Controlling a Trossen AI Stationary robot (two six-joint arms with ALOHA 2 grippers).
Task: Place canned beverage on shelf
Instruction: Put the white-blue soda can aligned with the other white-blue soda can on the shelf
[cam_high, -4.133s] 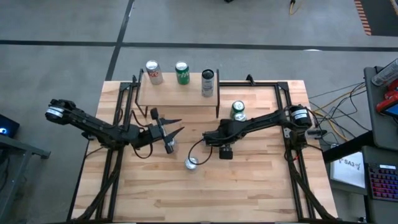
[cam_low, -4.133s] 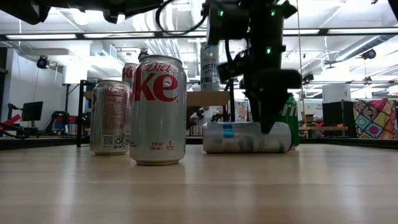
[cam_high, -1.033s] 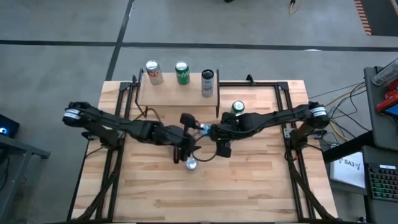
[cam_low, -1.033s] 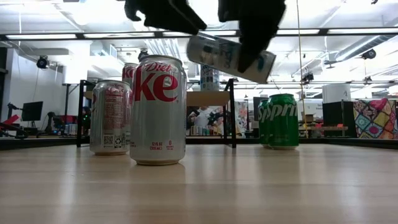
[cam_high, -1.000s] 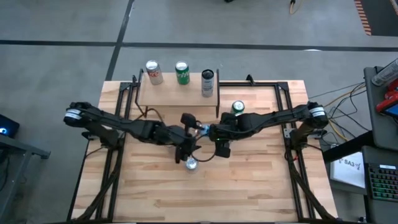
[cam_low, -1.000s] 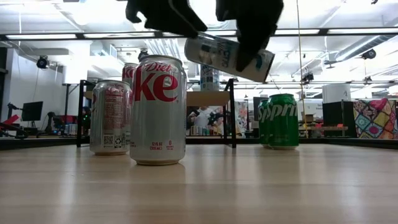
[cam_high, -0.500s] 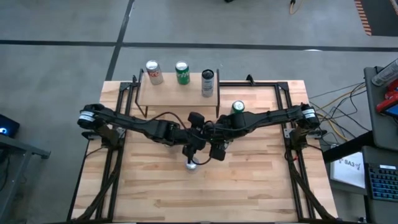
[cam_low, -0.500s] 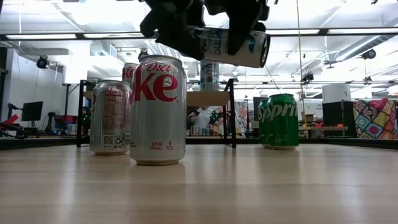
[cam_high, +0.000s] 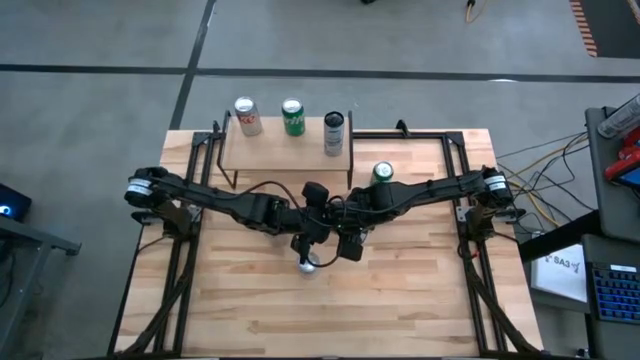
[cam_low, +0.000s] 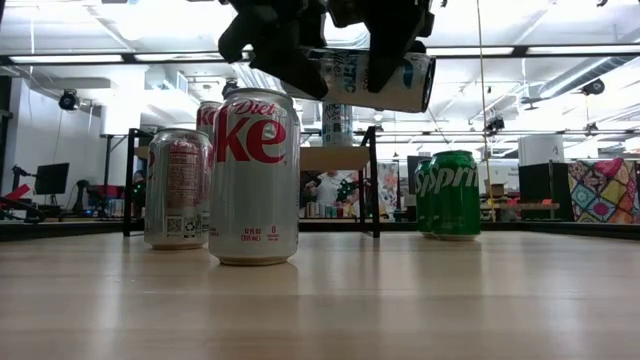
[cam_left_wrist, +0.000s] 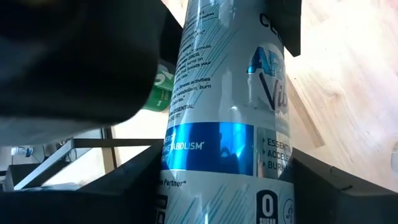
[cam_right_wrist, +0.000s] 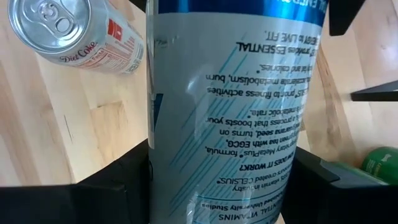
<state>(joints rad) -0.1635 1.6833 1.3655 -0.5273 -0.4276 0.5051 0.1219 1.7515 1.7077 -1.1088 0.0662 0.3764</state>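
Observation:
A slim white-and-blue can (cam_low: 390, 80) hangs level in the air over the table's middle, between both grippers. My right gripper (cam_right_wrist: 221, 186) is shut on it, and my left gripper (cam_left_wrist: 227, 186) is shut on its other end. In the high view the two grippers meet at the table's centre, left (cam_high: 314, 222) and right (cam_high: 346, 226), and hide most of the can. The shelf (cam_high: 285, 152) stands at the far edge on thin black legs, with three cans upright on it. My left gripper pinches the can's wall near the blue band (cam_left_wrist: 208, 149), at the end toward the table's left, one finger (cam_left_wrist: 134, 186) on each side. It comes slanting down from the left. The can is clear of the table, lying level. My right gripper pinches the can's wall (cam_right_wrist: 227, 124) between its two fingers (cam_right_wrist: 323, 183), nearer the can's right end. It comes from above, pointing steeply down. The can lies level below it, lifted clear of the table.
A Diet Coke can (cam_high: 308, 262) stands upright just near of the grippers, and another silver can (cam_low: 178, 188) stands behind it. Green Sprite cans (cam_high: 382, 175) stand right of the shelf. Black frame rails run along both table sides.
My left gripper has moved toward the table's right onto the held can and has shut on its left end. The can, lying on the table before, has risen clear of it in my right gripper.

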